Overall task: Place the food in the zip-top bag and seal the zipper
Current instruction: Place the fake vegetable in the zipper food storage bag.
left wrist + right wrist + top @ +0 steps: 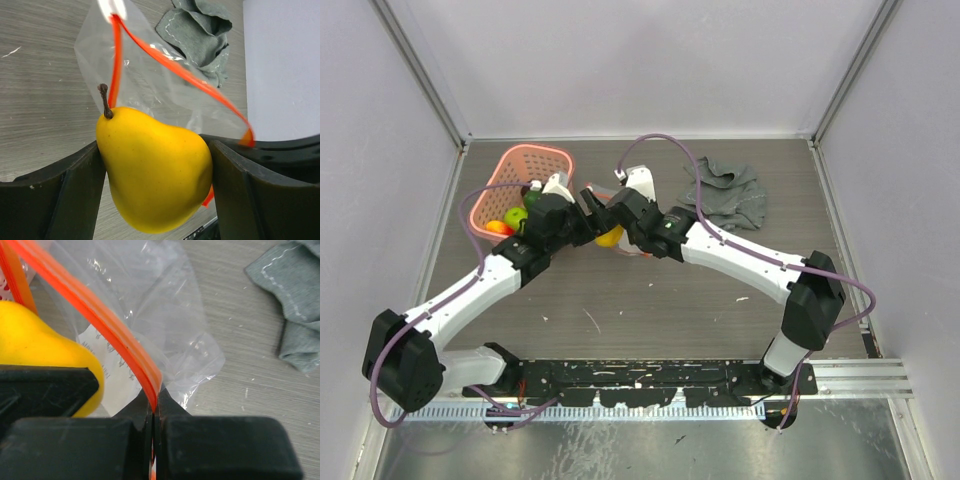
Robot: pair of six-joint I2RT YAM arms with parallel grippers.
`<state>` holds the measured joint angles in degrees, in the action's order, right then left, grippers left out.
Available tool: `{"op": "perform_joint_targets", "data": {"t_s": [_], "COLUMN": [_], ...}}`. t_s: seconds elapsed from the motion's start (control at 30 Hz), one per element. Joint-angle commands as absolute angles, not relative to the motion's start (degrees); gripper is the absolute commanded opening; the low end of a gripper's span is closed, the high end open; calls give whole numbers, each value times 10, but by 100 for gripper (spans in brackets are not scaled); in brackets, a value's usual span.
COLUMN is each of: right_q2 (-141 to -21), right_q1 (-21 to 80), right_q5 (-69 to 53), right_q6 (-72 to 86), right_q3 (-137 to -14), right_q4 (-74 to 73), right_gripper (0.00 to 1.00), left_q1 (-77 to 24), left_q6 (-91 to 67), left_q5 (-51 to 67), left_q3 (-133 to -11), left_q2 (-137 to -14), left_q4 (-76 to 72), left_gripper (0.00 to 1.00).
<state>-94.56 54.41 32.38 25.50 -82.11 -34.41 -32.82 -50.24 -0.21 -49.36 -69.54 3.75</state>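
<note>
Surface: grey wood-grain table [650, 310].
Pear [155, 170]: glossy yellow, brown stem; clamped in left gripper [159, 186].
Bag [145, 75]: clear, mouth agape; red-orange zipper [115, 335] pinched by right gripper [154, 416].

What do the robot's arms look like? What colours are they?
The left arm and right arm are made of smooth white tubes joined by chunky black joints. A thin purple cable loops along each one. The left gripper and right gripper are black, with thick, blocky, dull fingers.
</note>
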Motion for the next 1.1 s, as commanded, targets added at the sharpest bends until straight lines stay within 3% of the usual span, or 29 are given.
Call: {"op": "perform_joint_targets", "data": {"t_s": [0.0, 0.13, 0.87, 1.07], "right_q2": [-922, -923, -821, -819], "right_q1": [543, 543, 518, 513], "right_q5": [280, 265, 192, 177], "right_q6": [281, 296, 335, 345], "right_q3": [-807, -789, -722, -703], "right_q4": [-287, -271, -187, -167], "right_gripper": [0, 0, 0, 0], "left_q1": [-341, -342, -402, -402], "left_q6": [-482, -488, -364, -377], "left_q5": [-19, -19, -234, -184], "left_q3": [-525, -534, -619, -620], "left_q2": [-703, -706, -744, -714], "left_q4": [33, 44, 204, 196], "left_gripper": [32, 27, 29, 35]}}
